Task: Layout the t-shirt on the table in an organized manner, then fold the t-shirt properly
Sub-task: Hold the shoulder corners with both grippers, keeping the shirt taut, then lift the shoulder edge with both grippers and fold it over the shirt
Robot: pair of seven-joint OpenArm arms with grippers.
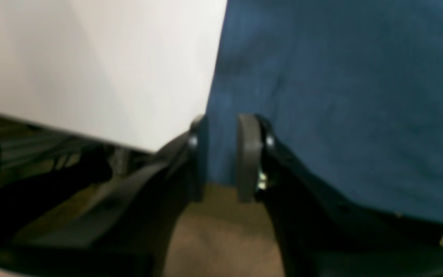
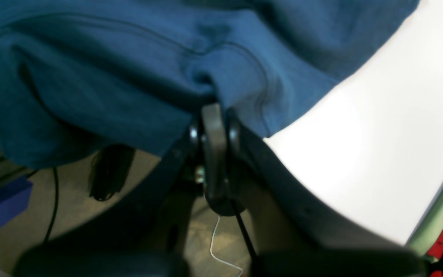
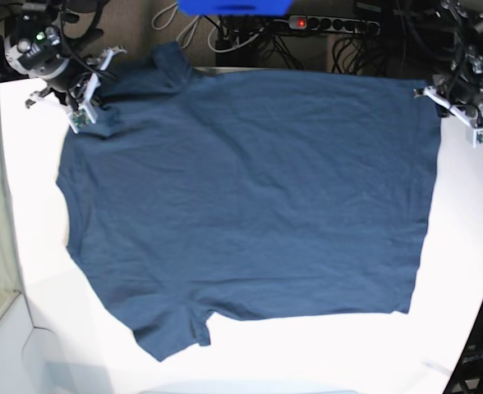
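left wrist view: nearest the lens, the left gripper (image 1: 221, 154) has its two fingers (image 1: 247, 154) parted by a narrow gap. the shirt (image 1: 340, 96) edge shows through that gap, but the view is blurred and i cannot tell whether the pads touch the cloth. the shirt fills the side right of the gripper; bare table (image 1: 98, 69) lies left of it, and the table's edge runs just behind the fingers, with brown floor below.

right wrist view: nearest the lens, the right gripper (image 2: 215, 115) is clamped tight on a hemmed fold of the shirt (image 2: 110, 69), the cloth bunching up from the fingertips. the cloth hangs over the table (image 2: 379, 134) edge left of the gripper; white table lies to its right.

base view: the shirt (image 3: 250, 197) lies spread nearly flat across the table (image 3: 463, 287), one sleeve near the front edge. the right gripper (image 3: 85, 111) sits at the shirt's far left corner, the left gripper (image 3: 459, 107) at its far right corner.
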